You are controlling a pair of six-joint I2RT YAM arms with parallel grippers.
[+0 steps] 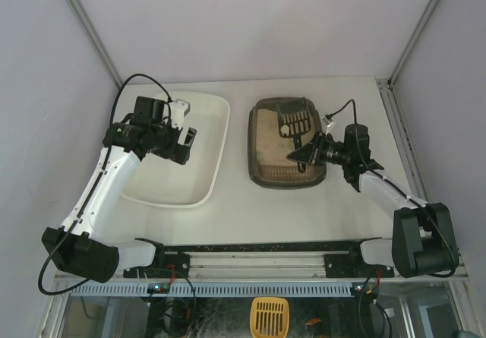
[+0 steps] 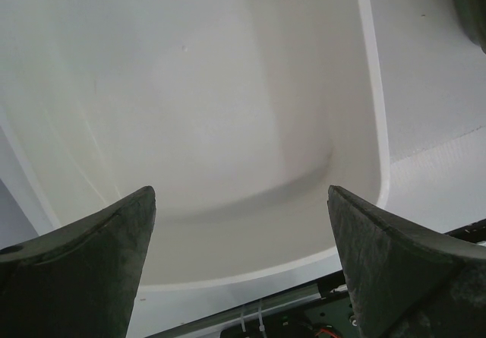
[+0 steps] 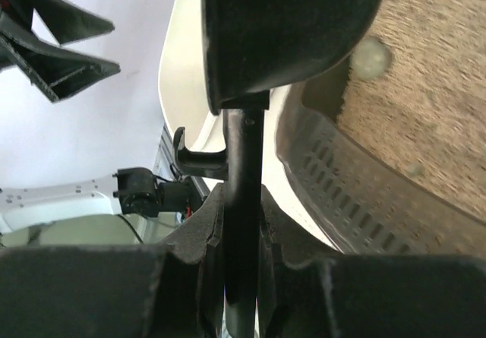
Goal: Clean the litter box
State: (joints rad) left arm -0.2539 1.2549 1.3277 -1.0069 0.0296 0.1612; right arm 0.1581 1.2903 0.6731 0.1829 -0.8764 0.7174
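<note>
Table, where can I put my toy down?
Bare table lies in front of the white tray and the litter box, up to the black rail, and in the narrow strip between them. Crowded: the right gripper holds the scoop over the litter box; the left gripper hangs open over the white tray.

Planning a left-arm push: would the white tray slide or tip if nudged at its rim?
Probably slides: the white tray looks glossy and bare inside, so likely light. Tipping seems unlikely: it sits wide and shallow on the table.
</note>
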